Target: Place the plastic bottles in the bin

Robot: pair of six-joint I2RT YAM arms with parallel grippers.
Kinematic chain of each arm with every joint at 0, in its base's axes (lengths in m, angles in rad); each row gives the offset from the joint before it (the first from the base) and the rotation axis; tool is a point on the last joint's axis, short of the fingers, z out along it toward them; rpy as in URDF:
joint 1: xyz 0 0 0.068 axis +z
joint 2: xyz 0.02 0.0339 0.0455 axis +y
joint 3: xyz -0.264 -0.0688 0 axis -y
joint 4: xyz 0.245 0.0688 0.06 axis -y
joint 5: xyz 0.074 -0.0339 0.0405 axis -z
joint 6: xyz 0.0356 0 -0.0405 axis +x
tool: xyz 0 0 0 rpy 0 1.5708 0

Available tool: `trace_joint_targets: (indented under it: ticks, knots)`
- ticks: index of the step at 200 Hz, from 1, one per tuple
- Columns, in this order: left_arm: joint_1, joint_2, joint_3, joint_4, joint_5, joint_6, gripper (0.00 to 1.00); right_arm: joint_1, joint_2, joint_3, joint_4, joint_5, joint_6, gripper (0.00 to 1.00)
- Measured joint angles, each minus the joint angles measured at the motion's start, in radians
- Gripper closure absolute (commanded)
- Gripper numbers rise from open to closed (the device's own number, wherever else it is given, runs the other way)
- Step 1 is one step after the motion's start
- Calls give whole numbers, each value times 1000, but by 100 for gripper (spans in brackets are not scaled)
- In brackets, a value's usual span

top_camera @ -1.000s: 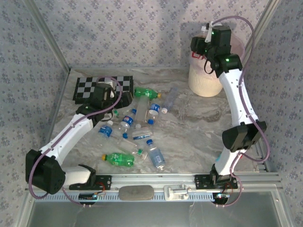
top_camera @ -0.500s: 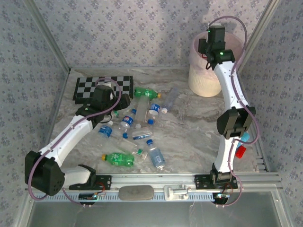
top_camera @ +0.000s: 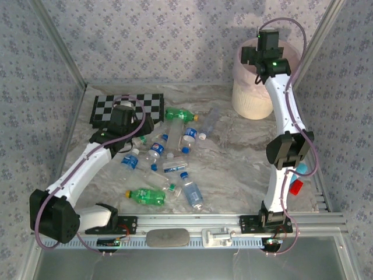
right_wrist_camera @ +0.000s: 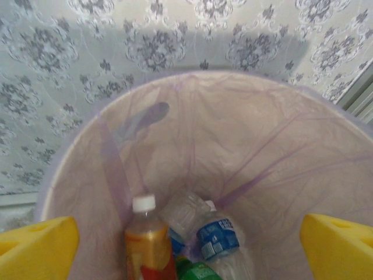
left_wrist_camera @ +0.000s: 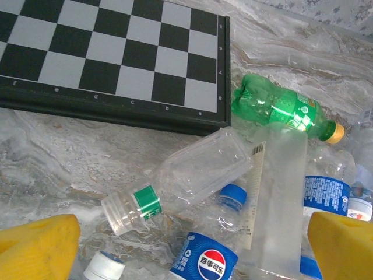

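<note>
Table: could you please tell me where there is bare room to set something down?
Free: the marble between the bottles and the right arm, up to the bin. Crowded: the middle-left, from the chessboard down toward the front rail.

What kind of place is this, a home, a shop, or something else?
Most likely a staged robot test booth: wallpapered panels held in a metal frame box in a marble-look table, with a left arm and right arm bolted to its aluminium rail.
</note>
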Motion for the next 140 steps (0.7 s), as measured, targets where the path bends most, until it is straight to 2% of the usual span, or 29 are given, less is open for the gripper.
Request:
trace_joint_targets:
  ticks: [28,67,101,140]
  knots:
    - [46,-20,0,-24,4,4,0,5,-35,-25,-14,-44,27,0]
    - [146,-52,-35,-69,42,7,0,54,-189,-215,14,-156,91,0]
    - [164,-66,-93,-156,70,8,0,172,-314,-428,92,-219,135,0]
    - [164,-111,-169,-242,83,-1,0,319,-356,-618,159,-252,213,0]
